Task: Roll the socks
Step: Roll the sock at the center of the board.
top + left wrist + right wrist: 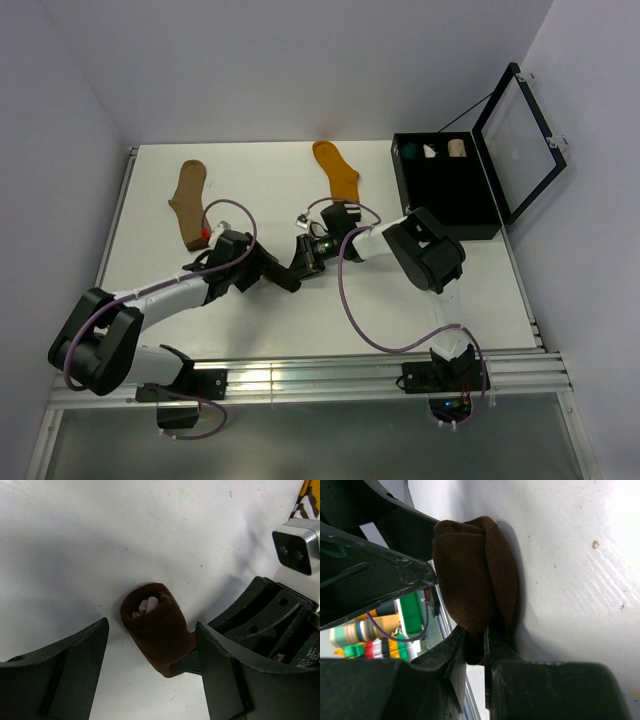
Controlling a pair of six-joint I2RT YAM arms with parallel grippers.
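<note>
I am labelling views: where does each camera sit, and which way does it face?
Top: above, behind the arms, facing down on the table, tan sock, orange sock; both arms show.
Left wrist: faces down at the rolled brown sock inside the open left claw.
Right wrist: faces along the table; the right claw pinches that sock.
Both wrist views share that sock.

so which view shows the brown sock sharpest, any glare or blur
left wrist: brown sock sharp, soft shadow on the table; right wrist: weave crisp, table washed out top right, clutter behind blurred; top external: evenly lit, glare on the front rail
</note>
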